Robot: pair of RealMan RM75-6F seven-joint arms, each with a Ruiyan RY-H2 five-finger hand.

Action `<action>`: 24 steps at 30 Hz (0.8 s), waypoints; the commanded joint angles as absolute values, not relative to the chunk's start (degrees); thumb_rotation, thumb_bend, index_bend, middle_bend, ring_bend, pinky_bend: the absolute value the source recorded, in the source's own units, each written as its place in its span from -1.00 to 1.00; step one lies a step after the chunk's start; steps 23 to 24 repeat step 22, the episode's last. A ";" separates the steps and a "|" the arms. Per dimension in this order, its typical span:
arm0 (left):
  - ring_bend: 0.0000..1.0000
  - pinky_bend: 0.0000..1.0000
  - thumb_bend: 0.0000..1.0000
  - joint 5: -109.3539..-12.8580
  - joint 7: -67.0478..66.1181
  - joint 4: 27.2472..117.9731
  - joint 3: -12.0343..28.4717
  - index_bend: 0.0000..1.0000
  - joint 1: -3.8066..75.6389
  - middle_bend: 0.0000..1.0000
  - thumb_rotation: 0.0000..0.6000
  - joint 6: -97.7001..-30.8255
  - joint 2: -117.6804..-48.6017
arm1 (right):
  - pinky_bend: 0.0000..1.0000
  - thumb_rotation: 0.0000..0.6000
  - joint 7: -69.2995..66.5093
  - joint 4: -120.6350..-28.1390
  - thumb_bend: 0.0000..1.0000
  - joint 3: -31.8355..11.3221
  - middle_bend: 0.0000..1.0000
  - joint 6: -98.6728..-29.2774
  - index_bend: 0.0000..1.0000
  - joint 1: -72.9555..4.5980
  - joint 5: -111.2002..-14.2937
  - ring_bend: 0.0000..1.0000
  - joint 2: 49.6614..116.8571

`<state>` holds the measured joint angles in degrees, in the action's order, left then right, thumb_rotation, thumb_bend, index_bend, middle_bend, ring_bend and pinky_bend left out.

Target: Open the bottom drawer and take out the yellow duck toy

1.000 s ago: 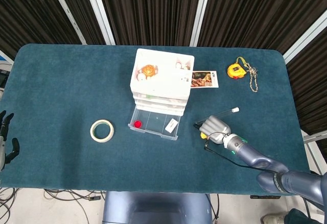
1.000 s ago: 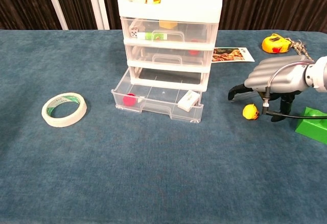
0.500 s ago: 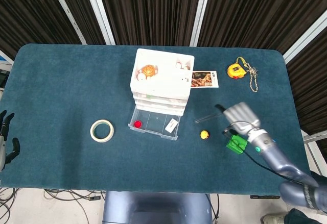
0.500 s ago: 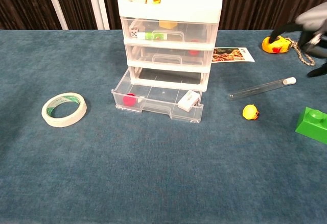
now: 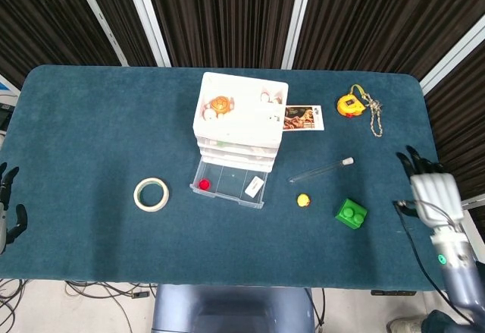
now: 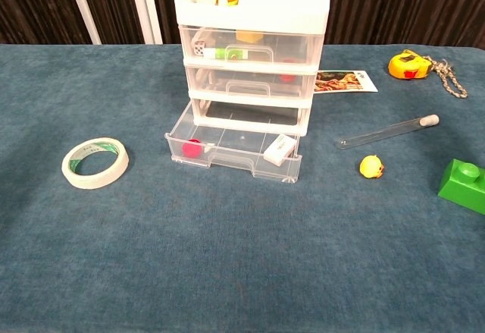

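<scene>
R hand [image 5: 432, 193] at table's [image 5: 91, 120] 4 o'clock edge, fingers spread, holding nothing. L hand [image 5: 7, 212] at 8 o'clock edge, partly cut off, fingers open, holding nothing. Yellow duck toy [image 6: 370, 167] lies on table, at 3 o'clock of pulled-out bottom drawer [image 6: 231, 151], near green block [image 6: 464, 185]. Tape roll [image 6: 95, 161] at drawer's 9 o'clock.

You see a table [image 6: 91, 272] covered in matt, napped blue cloth. The drawer unit [image 6: 250, 67] is plastic: white opaque frame, clear glossy drawers. The duck [image 6: 370, 167] looks smooth yellow plastic, the brick [image 6: 464, 184] glossy green plastic, the tube [image 6: 386, 131] clear and shiny. The tape roll [image 6: 95, 162] looks papery and matt. The chain [image 6: 449, 77] is metal.
</scene>
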<state>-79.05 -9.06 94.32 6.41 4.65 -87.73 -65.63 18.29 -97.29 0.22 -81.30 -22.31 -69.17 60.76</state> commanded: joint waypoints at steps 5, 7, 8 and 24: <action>-1.00 -1.00 0.22 -80.83 -9.58 93.78 5.82 -0.88 4.55 -1.00 1.00 -88.51 -65.67 | -0.47 1.00 13.25 -93.82 -0.72 3.88 -0.84 -89.92 -0.74 -13.11 -76.35 -0.56 64.79; -1.00 -1.00 0.22 -81.38 -9.38 93.79 5.66 -0.88 4.52 -1.00 1.00 -88.67 -65.52 | -0.48 1.00 13.19 -93.33 -0.72 4.62 -0.84 -90.20 -0.75 -11.97 -77.54 -0.56 65.37; -1.00 -1.00 0.22 -81.74 -9.29 93.73 5.53 -0.88 4.50 -1.00 1.00 -88.76 -65.42 | -0.48 1.00 13.56 -93.00 -0.72 4.88 -0.84 -90.10 -0.75 -11.57 -77.90 -0.56 65.62; -1.00 -1.00 0.22 -82.90 -8.69 95.13 4.23 -0.88 4.36 -1.00 1.00 -87.64 -64.42 | -0.48 1.00 16.04 -92.54 -0.72 1.77 -0.84 -93.53 -0.82 -8.31 -80.82 -0.57 66.61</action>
